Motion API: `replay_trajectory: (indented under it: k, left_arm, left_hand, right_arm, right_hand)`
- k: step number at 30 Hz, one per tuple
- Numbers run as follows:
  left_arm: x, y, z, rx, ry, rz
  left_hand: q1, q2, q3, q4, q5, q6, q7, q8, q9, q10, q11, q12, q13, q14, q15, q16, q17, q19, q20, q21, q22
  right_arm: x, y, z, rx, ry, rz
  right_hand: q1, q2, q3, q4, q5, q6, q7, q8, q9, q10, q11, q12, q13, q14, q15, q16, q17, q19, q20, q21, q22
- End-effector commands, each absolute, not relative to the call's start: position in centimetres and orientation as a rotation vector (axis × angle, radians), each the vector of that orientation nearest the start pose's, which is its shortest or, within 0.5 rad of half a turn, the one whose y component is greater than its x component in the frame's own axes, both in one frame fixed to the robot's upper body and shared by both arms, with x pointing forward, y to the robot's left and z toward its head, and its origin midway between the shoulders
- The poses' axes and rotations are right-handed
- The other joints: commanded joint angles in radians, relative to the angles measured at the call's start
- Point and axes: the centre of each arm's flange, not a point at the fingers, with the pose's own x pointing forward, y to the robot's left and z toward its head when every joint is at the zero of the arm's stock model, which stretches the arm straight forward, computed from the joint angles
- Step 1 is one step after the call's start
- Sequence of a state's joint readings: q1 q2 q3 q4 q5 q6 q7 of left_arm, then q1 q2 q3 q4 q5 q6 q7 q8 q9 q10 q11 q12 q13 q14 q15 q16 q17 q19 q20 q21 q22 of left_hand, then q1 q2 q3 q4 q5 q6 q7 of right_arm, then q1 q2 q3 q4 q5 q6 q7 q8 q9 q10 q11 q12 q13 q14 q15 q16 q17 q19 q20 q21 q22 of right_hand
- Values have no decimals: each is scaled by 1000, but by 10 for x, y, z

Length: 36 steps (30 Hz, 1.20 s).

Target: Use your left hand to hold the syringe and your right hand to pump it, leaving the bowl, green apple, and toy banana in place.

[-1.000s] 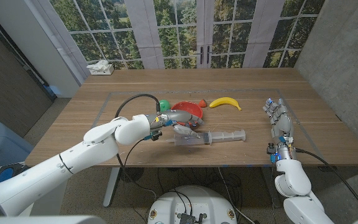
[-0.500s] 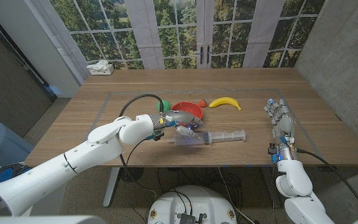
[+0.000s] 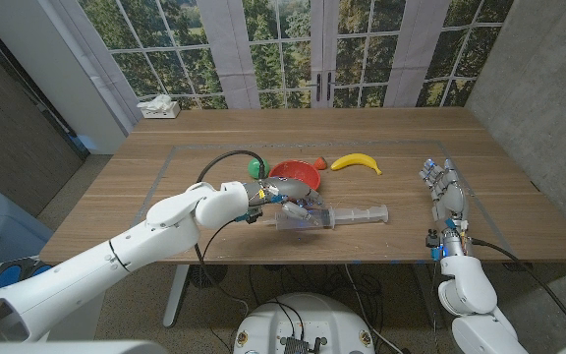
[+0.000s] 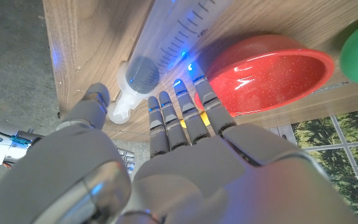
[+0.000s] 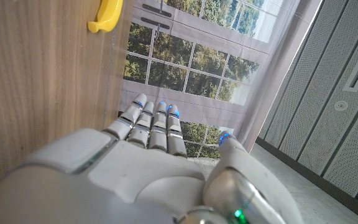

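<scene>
On the left side of the head view, the left hand (image 3: 285,200) hangs right over the near end of the syringe (image 3: 334,216). Its fingers (image 4: 178,118) are stretched out and a little apart, and it holds nothing. The syringe lies on the wooden table (image 3: 116,197) near the front edge. It is long and clear, and its long side runs from 9 o'clock to 3 o'clock. The plunger end is at 3 o'clock, away from the left hand.

The red bowl (image 3: 296,175) sits at 12 o'clock from that hand, very near. The green apple (image 3: 254,165) is just beside the bowl, at 9 o'clock from it. The toy banana (image 3: 356,162) lies at 3 o'clock from the bowl.

The right hand (image 3: 447,191) waits well apart, at 3 o'clock from the syringe. Its fingers are straight and it holds nothing. The left hand is much nearer, so it probably grabs first.
</scene>
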<state>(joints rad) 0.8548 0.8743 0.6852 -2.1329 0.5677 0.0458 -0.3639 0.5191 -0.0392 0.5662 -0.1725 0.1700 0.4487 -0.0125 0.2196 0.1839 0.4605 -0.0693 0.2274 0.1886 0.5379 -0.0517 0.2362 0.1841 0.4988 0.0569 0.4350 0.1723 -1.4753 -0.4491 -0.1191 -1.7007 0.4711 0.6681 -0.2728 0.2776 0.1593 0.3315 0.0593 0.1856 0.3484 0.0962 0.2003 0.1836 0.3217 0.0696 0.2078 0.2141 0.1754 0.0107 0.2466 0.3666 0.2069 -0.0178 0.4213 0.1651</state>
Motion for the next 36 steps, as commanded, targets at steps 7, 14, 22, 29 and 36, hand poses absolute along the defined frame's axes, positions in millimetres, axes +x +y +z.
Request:
replay_trajectory:
  k: [7,14,22,29,36]
  left_arm:
    - [492,93,-47,1675,-756,-551]
    - [490,91,-53,1695,-792,-507]
    - [493,90,-58,1723,-811,-499]
    - [496,88,-63,1753,-793,-477]
    - [497,84,-69,1788,-790,-441]
  left_hand:
    - [48,30,7,-5,7,-2,1,-6,4,-2,6,-7,3,-1,-75,-2,3,-7,-4,-15,2]
    - [68,44,12,-7,10,-3,2,-10,4,-1,7,-9,3,2,-74,-2,3,-7,-6,-19,2]
    - [74,42,5,-6,7,9,2,-8,5,17,8,-5,3,9,-78,0,3,4,-11,-21,2]
    - [81,45,3,-6,7,13,2,-9,5,22,5,-5,3,12,-81,0,4,5,-11,-23,2]
    - [113,80,15,-6,11,11,6,-13,5,25,-2,-7,4,13,-85,0,5,4,-12,-31,3]
  right_arm:
    - [481,-333,-159,198,-795,-110]
    - [480,-336,-162,199,-792,-109]
    - [479,-338,-165,211,-788,-112]
    - [481,-341,-168,215,-782,-111]
    - [481,-344,-169,222,-782,-111]
  right_hand:
    - [-14,0,1,-4,-3,10,2,3,6,6,1,7,-1,7,0,7,-1,14,2,-7,2]
    - [-17,0,1,-4,-4,10,3,3,6,7,1,7,-1,8,0,7,-2,16,3,-10,3]
    - [-19,0,1,-5,-3,13,3,3,6,9,1,7,0,7,0,6,-2,17,3,-14,3]
    - [-20,0,2,-6,-3,14,3,3,6,10,3,7,0,8,2,6,-3,19,4,-17,3]
    - [-22,0,2,-7,-3,15,3,3,7,11,3,7,0,7,0,6,-4,20,4,-21,3]
